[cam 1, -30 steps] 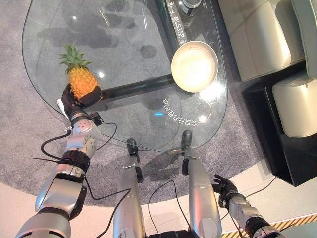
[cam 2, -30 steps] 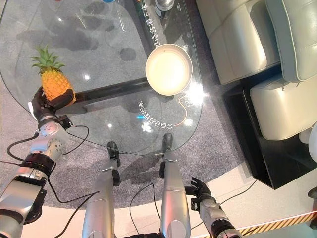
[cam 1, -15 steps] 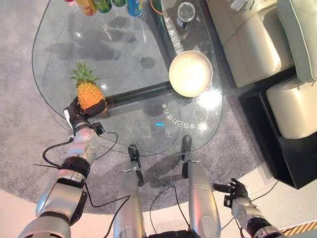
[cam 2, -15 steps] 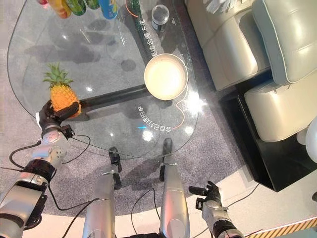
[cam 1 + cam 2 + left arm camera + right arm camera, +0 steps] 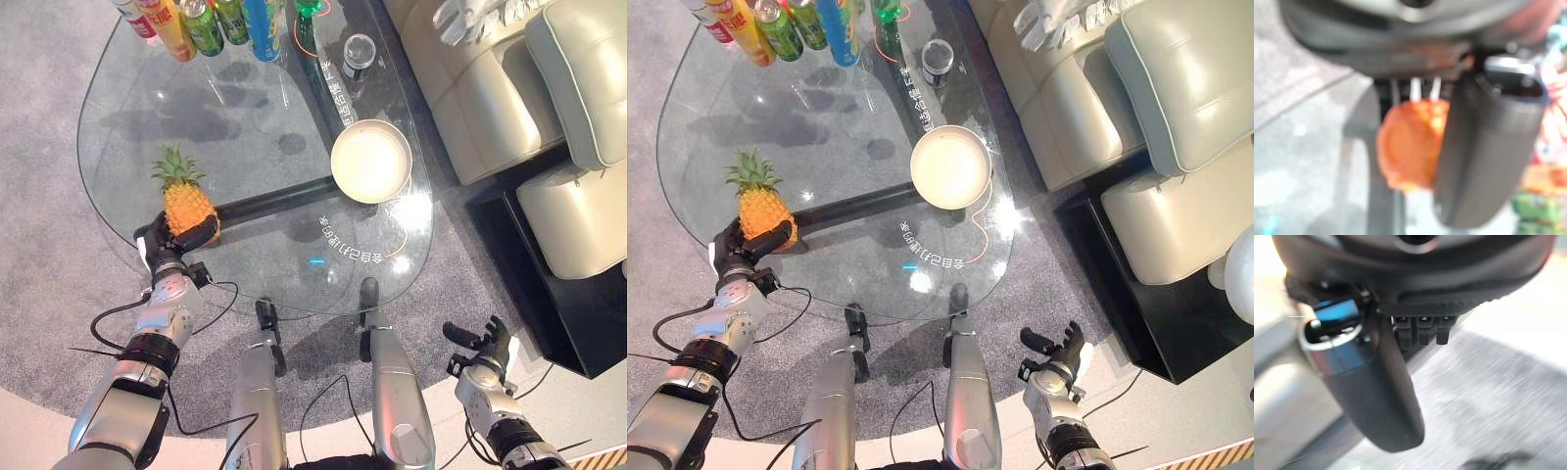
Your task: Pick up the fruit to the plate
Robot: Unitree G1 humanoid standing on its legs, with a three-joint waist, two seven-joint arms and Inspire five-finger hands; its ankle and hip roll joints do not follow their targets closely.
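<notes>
A pineapple with a green crown stands upright over the near left part of the glass table. My left hand is shut on its lower half, fingers and thumb curled round it. In the left wrist view the orange fruit sits against my thumb. A cream plate lies empty on the table's right side, well to the right of the pineapple. My right hand hangs low at the near right over the floor, off the table, fingers spread and holding nothing.
Several drink cans and bottles line the table's far edge, and a dark-lidded jar stands behind the plate. A cream sofa runs along the right, with a black side unit beside it. Grey carpet surrounds the table.
The camera view has shifted, bringing the cans at the far edge into sight. My left hand keeps its hold on the pineapple. My right hand has kept its fingers spread.
</notes>
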